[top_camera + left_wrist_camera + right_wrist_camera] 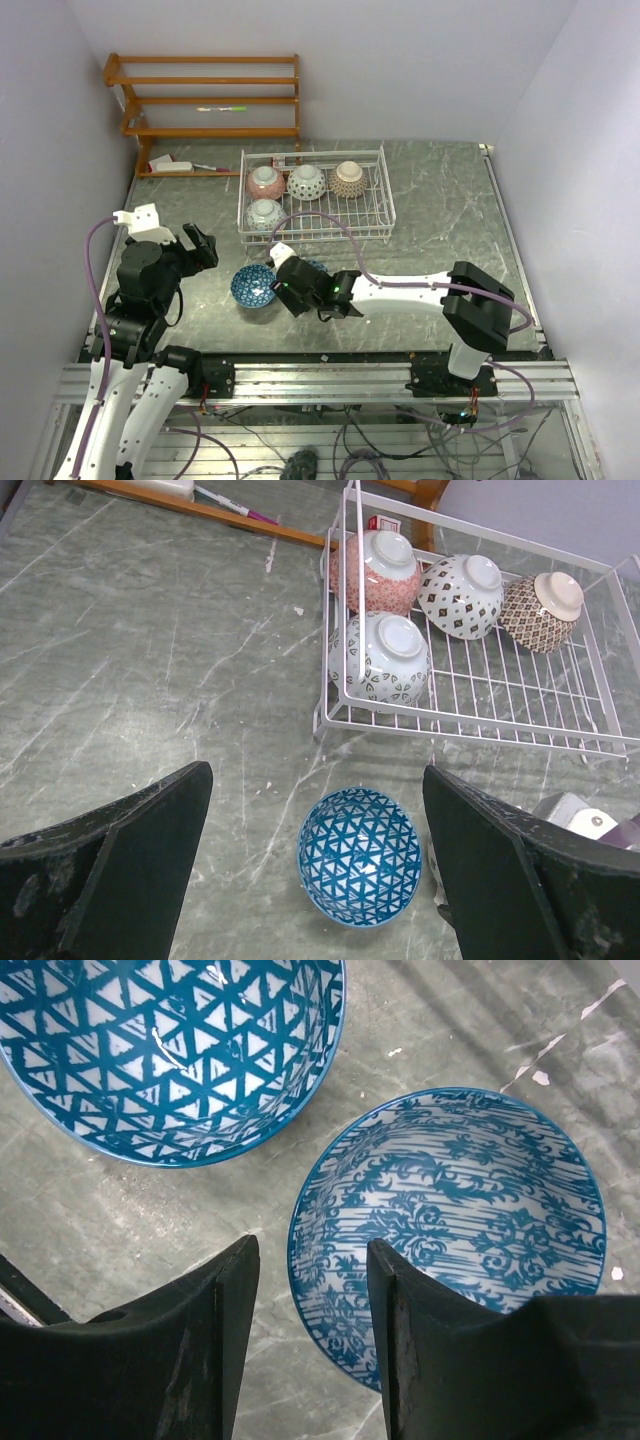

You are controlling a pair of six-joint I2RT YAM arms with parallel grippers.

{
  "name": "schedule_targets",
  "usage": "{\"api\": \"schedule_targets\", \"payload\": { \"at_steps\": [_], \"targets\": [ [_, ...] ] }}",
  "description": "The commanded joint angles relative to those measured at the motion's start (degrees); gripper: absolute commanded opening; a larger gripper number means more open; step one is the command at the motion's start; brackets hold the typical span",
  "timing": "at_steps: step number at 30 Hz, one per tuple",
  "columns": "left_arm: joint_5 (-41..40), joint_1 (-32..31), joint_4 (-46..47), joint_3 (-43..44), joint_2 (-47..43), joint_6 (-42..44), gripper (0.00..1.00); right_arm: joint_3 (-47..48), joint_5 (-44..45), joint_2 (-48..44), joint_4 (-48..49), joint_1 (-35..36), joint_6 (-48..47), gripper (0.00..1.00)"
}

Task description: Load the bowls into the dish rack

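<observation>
Dish rack (365, 210) holds four upturned bowls (306, 182); right pincer (312, 1260) half-open astride blue bowl (470, 1190); left pincer (318, 780) wide.

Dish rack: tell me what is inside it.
The dish rack holds four bowls, all upside down: a red bowl, a black-and-white bowl and a tan bowl along the back, a pale bowl in front. Their insides are hidden.

There's your white wire dish rack (340, 222), upper middle of the top view, with four bowls upside down inside, foot rings up. The red bowl (265, 181), black-and-white bowl (307, 182) and tan bowl (349, 178) line the back, and a pale grey-patterned bowl (265, 213) sits in front of the red. Below the rack, two stand upright, close together: the triangle-patterned blue bowl (253, 286) left, the floral-striped blue bowl (450, 1220) right.
</observation>
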Motion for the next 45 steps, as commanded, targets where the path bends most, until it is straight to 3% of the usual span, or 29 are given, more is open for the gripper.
{"api": "schedule_targets", "payload": {
  "at_steps": [1,3,11,17,25,32,38,45],
  "targets": [
    [0.27,0.76,0.49,-0.06,-0.03,-0.07,0.98,1.04,0.61,2.45,1.11,0.01,-0.42,0.46],
    [0.37,0.76,0.49,-0.08,-0.12,-0.12,0.98,1.29,0.58,3.19,0.70,0.04,-0.36,0.44],
    [0.48,0.76,0.58,-0.13,0.07,-0.11,0.98,2.27,2.96,2.30,-1.68,0.03,1.06,0.01],
    [0.61,0.76,0.58,-0.14,0.18,-0.11,0.98,5.56,-0.95,-2.66,-4.97,-0.90,3.26,0.00],
    [0.67,0.76,0.58,-0.12,0.41,-0.10,0.98,5.98,-24.19,-14.36,2.58,-10.75,7.96,0.00],
    [0.56,0.76,0.56,-0.11,0.35,-0.11,0.98,5.57,-41.05,-16.87,16.68,-20.85,14.91,0.00],
    [0.34,0.76,0.50,-0.09,0.13,-0.16,0.98,2.90,-50.97,-11.00,34.40,-30.58,27.47,0.00],
    [0.66,0.76,0.48,-0.01,0.17,-0.11,0.98,2.15,-53.57,-4.39,48.86,-36.53,38.12,0.00]
  ]
}}
